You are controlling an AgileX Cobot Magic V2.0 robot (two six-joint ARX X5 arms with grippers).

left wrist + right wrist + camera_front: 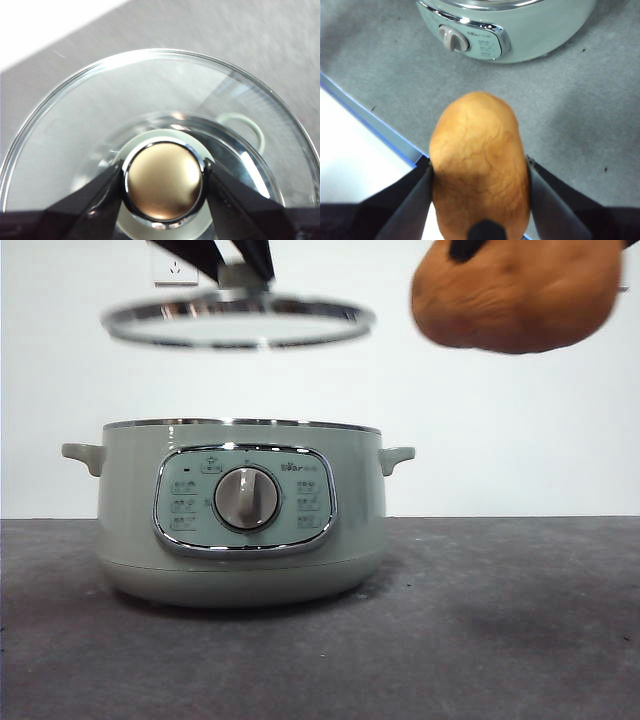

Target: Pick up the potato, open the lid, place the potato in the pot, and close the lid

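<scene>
Hanging in the air above the round pale sage-green electric pot [240,515], the shallow clear glass lid [238,322] with its chrome rim sits level and well clear of the pot's open top. The left pincer [163,181] has its two black jaws pressed against either side of the lid's round knob [163,181], whose top looks golden and shiny from the left wrist view, with a chrome band around it. Through the glass there, a pale green side handle [245,127] of the pot shows below. Off to one side, high up and apart from the lid, the lumpy orange-brown potato [518,295] is held up in the air, beyond the pot's side handle rather than over its opening. The right pincer [480,172] grips it, one black jaw on each flank of the potato [479,170]. The pot stands on the grey bench [500,620], its chrome-framed control panel with the central dial [246,498] facing the front. From the right wrist view the pot [520,30] lies ahead of the potato, not beneath it.
</scene>
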